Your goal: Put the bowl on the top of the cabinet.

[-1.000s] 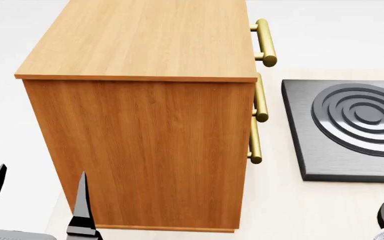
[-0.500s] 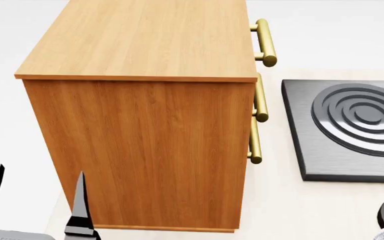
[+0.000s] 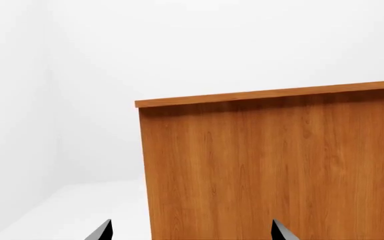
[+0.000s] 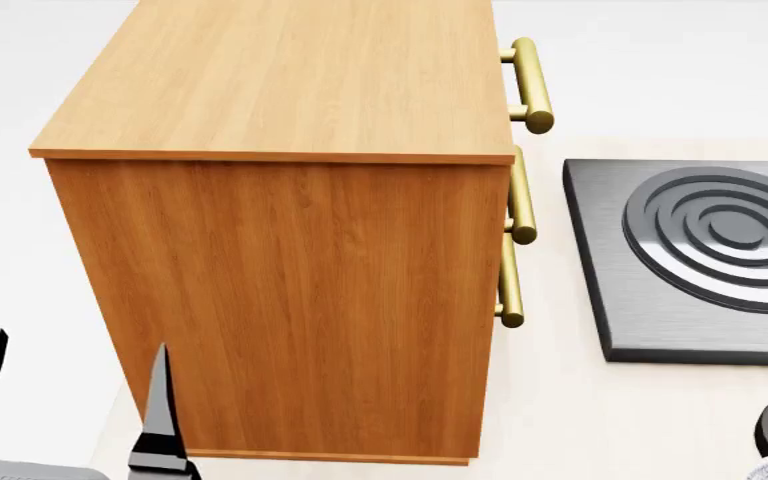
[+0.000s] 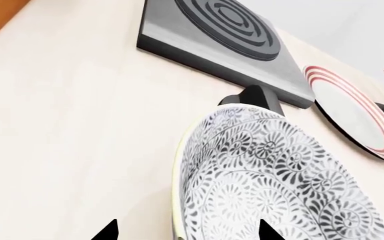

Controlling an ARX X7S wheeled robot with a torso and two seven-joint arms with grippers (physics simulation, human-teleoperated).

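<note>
Black fingertips of our left gripper (image 4: 71, 415) show at the near left edge of the head view, spread apart with nothing between them, just in front of the cabinet's (image 4: 291, 300) wood-grain side. At the near right, the patterned bowl (image 5: 272, 180) sits on the pale table (image 5: 65, 125), just under our right gripper (image 5: 188, 232); the tips stand apart, one either side of the bowl's near rim, and we cannot tell whether they touch it. Beyond the bowl lies the grey burner plate (image 4: 698, 260), right of the cabinet, near its brass handles (image 4: 518, 195). Right of the burner plate rests a red-ringed plate (image 5: 355, 112). Farthest, the cabinet top (image 4: 291, 75) is bare wood.
</note>
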